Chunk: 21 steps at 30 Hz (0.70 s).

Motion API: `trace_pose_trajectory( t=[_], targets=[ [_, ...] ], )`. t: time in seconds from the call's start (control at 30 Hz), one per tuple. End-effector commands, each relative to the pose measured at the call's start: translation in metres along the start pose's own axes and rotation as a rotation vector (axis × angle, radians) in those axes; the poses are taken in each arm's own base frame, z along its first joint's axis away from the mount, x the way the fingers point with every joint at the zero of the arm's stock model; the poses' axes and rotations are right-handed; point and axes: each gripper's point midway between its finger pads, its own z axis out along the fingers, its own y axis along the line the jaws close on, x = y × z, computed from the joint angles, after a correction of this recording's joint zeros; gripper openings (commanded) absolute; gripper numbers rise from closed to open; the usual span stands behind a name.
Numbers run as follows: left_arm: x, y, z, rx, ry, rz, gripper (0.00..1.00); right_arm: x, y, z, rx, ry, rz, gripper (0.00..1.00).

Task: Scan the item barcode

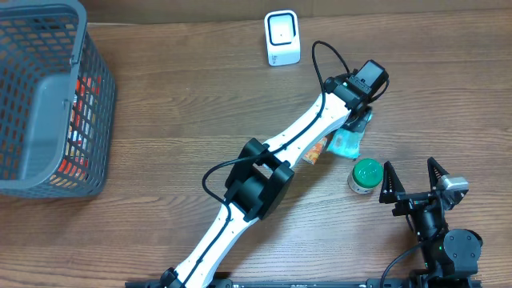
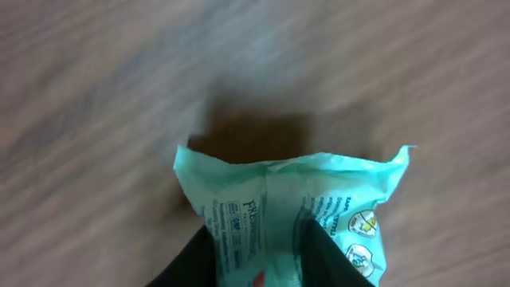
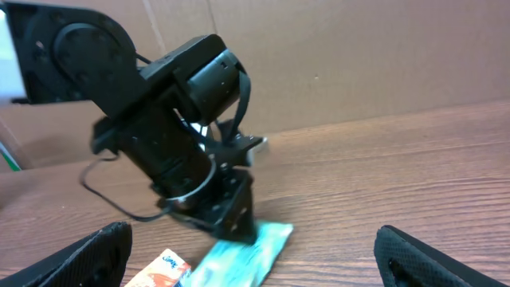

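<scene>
Fingers, left gripper (image 2: pixel 260 229): clenched on the teal packet (image 2: pixel 295 199), one dark finger (image 2: pixel 331 259) on each side of it, pinching across its width.
Fingers, right gripper (image 1: pixel 410 170): spread wide and grasping nothing, well apart from the left fingers.
Packet place: between the left fingers, with most of its length sticking out to one side; whether its free end rests on the table (image 1: pixel 184 96) cannot be told.
Long axis: runs out sideways from the left fingers, across the line of the gripper.
Facing: crimped end seam points away from the fingertips; the side with small print and round icons faces the wrist camera; a barcode cannot be made out.
Beside the fingers: an orange-and-white packet (image 1: pixel 317 150) lies just to one side, partly under the left arm (image 1: pixel 296 136).
Between the grippers: a green-lidded jar (image 1: pixel 367 174) stands upright near the left fingers, just to the left of the right fingertips, apart from the teal packet.
Scanner (image 1: pixel 282 38): white, upright, well apart from the left fingers, with bare table between.
Basket (image 1: pixel 96 120): grey mesh, far from both sets of fingers, with red-and-white goods inside.
</scene>
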Motion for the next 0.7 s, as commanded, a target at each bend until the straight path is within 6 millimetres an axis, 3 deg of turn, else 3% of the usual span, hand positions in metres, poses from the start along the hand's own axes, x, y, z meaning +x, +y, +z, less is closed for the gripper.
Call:
trace_pose_trajectory(
  t=[0.0,0.17,0.27,0.37,0.5,0.6,0.67],
  targets=[
    [0.025,0.012,-0.015,-0.039,0.099,0.068,0.29,0.002,-0.002,0.0,0.003,-0.002,0.003,1.0],
    [0.059,0.016,-0.034,-0.032,0.247,0.07,0.38,0.002,-0.002,0.0,0.003,-0.002,0.003,1.0],
    [0.065,0.017,-0.038,-0.037,0.271,0.069,0.38,0.002,-0.002,0.0,0.003,-0.002,0.003,1.0],
    [0.059,0.017,-0.051,-0.028,0.246,0.066,0.38,0.002,-0.002,0.0,0.003,-0.002,0.003,1.0],
    [0.041,0.023,-0.083,-0.014,0.176,0.019,0.42,0.002,-0.002,0.0,0.003,-0.002,0.003,1.0],
    [0.032,0.041,-0.108,-0.041,0.137,-0.019,0.44,0.002,-0.002,0.0,0.003,-0.002,0.003,1.0],
    [0.03,0.064,-0.114,-0.131,0.122,-0.072,0.44,0.002,-0.002,0.0,0.003,-0.002,0.003,1.0]
  ],
)
